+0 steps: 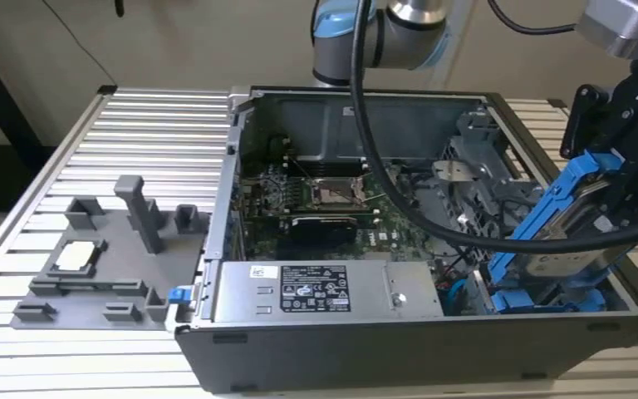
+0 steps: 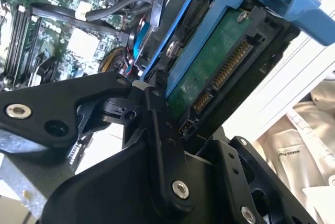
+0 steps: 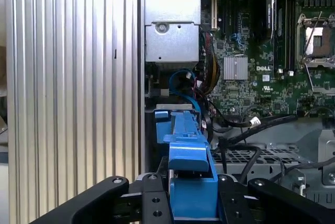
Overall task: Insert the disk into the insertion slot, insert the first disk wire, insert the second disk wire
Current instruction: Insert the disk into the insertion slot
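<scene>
Tool [image 1: 605,184], closed on the disk [image 1: 557,224], with a finger pressed to each side of the blue carrier [image 3: 188,150] that frames the drive, as both wrist views show. The disk hangs steeply tilted over the end of the open computer case [image 1: 222,249] at the exterior view's right. Its green circuit-board face and connector edge are turned toward the camera in the second wrist view. Its lower end reaches down close to the insertion slot [image 1: 524,293], the blue-trimmed bay of the perforated drive cage [image 3: 251,156]. Whether the two touch cannot be told, but the drive is plainly not seated. Step in hand, by judgement: the first, insertion of the disk, with neither wire step yet begun. Completing it calls for the carrier's long edges to be squared to the bay's trim so that the drive slides in without binding. A blue wire [image 3: 183,77] loops just beside the bay and a thick black cable [image 1: 408,199] crosses the case nearby, so either could snag. Farther out lie the power-supply box [image 1: 319,291] and the motherboard [image 1: 331,199]. Around the case is the ribbed metal surface [image 1: 153,125], which carries a grey fixture [image 1: 97,266].
</scene>
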Tool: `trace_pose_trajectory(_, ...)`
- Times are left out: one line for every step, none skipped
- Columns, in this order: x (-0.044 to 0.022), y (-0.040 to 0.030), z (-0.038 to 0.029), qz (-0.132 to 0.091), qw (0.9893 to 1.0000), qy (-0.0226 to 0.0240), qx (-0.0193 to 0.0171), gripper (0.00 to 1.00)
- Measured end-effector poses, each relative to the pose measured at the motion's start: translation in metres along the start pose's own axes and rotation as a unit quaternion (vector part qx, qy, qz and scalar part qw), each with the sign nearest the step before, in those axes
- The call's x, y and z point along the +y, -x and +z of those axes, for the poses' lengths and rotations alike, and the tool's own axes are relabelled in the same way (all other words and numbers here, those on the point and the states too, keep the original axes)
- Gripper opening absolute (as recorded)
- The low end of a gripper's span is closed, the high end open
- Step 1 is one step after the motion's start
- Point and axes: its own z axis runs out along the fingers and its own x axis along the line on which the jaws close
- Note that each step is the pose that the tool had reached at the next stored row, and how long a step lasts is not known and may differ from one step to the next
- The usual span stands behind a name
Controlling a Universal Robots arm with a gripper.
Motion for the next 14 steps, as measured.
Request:
trace_pose_trajectory(0.0,0.0,0.0012,0.0,1.0,0.0,0.0001,0.33)
trace_pose_trajectory(-0.0001,0.0,0.0024,-0.001,1.0,0.0,0.0001,0.33)
trace_pose_trajectory(-0.0001,0.0,0.0037,-0.001,1.0,0.0,0.0001,0.33)
trace_pose_trajectory(-0.0002,0.0,0.0049,-0.002,1.0,0.0,0.0001,0.33)
trace_pose_trajectory(-0.0002,0.0001,0.0058,-0.002,1.0,0.0,0.0001,0.33)
trace_pose_trajectory(-0.0003,0.0003,0.0064,-0.002,1.0,0.0,0.0002,0.33)
trace_pose_trajectory(-0.0003,0.0008,0.007,-0.002,1.0,0.0,0.0002,0.33)
trace_pose_trajectory(-0.0004,0.0013,0.0076,-0.003,1.0,0.0,0.0001,0.33)
trace_pose_trajectory(-0.0004,0.0016,0.0082,-0.003,1.0,0.0,0.0,0.33)
trace_pose_trajectory(-0.0005,0.002,0.0088,-0.003,1.0,0.0,0.0,0.33)
trace_pose_trajectory(-0.0007,0.0023,0.0092,-0.003,1.0,0.0,0.0001,0.33)
trace_pose_trajectory(-0.0009,0.0025,0.0098,-0.004,1.0,0.0,0.0001,0.33)
trace_pose_trajectory(-0.0011,0.0027,0.0103,-0.004,1.0,0.0,0.0001,0.33)
trace_pose_trajectory(-0.0012,0.0029,0.0109,-0.004,1.0,0.0,0.0002,0.33)
